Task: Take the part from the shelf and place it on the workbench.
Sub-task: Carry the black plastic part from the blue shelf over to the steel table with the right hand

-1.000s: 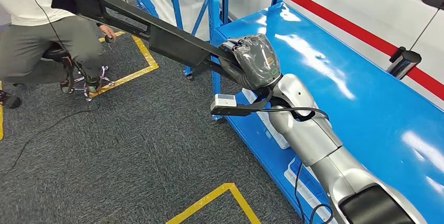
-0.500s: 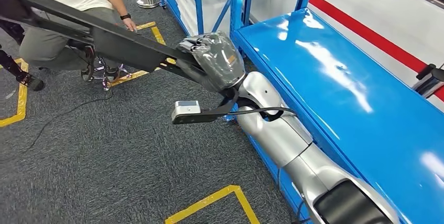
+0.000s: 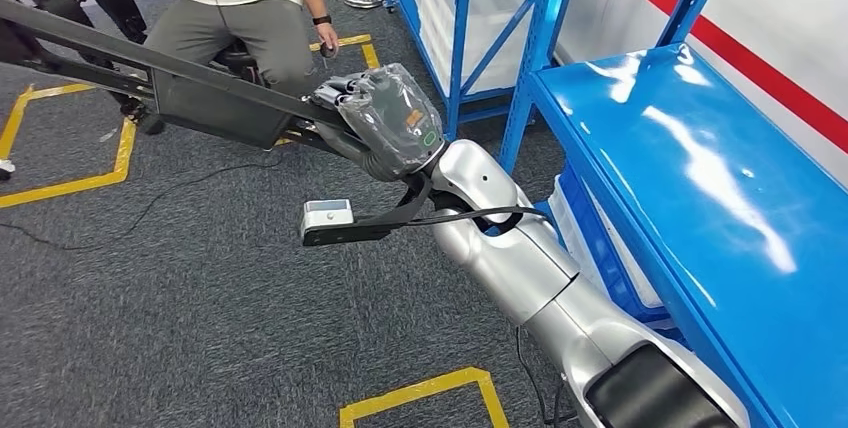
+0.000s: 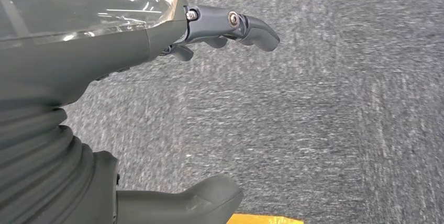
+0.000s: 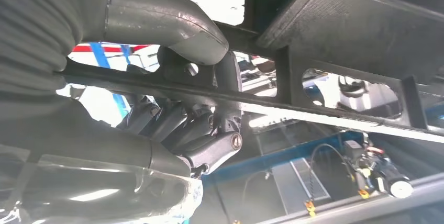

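One long black part (image 3: 150, 78), a flat bar-like frame with a matte, grainy box-shaped block at mid-length and cut-out windows, is held in the air over the floor, left of the workbench (image 3: 720, 198) and not touching it. The right hand (image 3: 385, 123), wrapped in clear plastic film, grips the part's near end; the right wrist view shows its dark fingers (image 5: 204, 130) curled under a thin rail of the part and the thick grey thumb over the top. The left hand (image 4: 157, 77) hangs above the carpet with fingers (image 4: 246, 25) spread and thumb well apart, holding nothing. The silver right arm is smooth and glossy. The floor is dark grey ribbed carpet (image 3: 200, 318) marked with yellow tape lines. The workbench top is glossy blue metal, to the right. Farther off stands one blue steel shelf (image 3: 470, 8) carrying pale bins. One seated person (image 3: 250, 8) in grey trousers is at the far left-centre.
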